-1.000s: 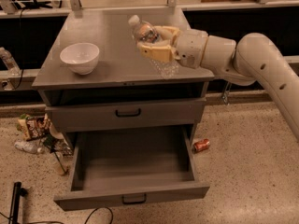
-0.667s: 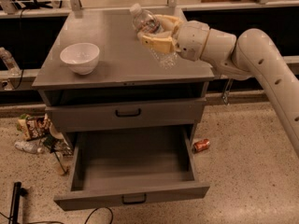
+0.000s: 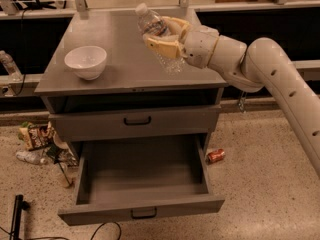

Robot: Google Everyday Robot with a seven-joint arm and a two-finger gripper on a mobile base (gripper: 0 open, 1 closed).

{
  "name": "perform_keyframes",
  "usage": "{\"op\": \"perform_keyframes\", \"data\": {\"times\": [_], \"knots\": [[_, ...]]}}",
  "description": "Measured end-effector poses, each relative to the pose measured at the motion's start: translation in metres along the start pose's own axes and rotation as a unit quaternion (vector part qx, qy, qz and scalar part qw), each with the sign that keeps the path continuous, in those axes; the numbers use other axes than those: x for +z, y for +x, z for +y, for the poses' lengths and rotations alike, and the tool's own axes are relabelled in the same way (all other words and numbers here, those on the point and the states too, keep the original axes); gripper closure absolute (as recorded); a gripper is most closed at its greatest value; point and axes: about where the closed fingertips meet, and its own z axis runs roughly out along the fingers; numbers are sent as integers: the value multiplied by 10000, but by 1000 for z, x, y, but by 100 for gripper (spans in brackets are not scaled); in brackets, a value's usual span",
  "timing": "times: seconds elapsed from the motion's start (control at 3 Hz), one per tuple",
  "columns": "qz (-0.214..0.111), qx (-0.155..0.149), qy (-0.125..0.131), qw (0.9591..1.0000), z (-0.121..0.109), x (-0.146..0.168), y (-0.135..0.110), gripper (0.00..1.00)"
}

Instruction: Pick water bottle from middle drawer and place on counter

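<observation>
My gripper (image 3: 162,36) is shut on the water bottle (image 3: 156,31), a clear ribbed bottle with a white cap. It holds the bottle tilted, cap up and to the left, above the right middle of the counter (image 3: 120,59). The bottle's lower end hangs close over the counter top. The arm reaches in from the right. Below, the middle drawer (image 3: 140,184) is pulled wide open and its tray shows nothing inside.
A white bowl (image 3: 86,61) stands on the counter's left side. A shut drawer front (image 3: 135,121) sits above the open one. A red soda can (image 3: 216,156) lies on the floor right of the cabinet. Snack bags and litter (image 3: 37,139) lie on the floor at left.
The gripper has carried the bottle up and toward the back of the counter, further over the top. The bowl and drawer have not moved.
</observation>
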Motion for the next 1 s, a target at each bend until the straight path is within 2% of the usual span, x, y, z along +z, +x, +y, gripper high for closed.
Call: {"op": "perform_keyframes", "data": {"times": [0.33,0.67,1.0], "knots": [[-464,-102,658,9967,1,4,6,100],[-951,-427,1218,9871,-6,12,-8,100],[-1343,-566,1556,9770,-15,16,-12,100]]}}
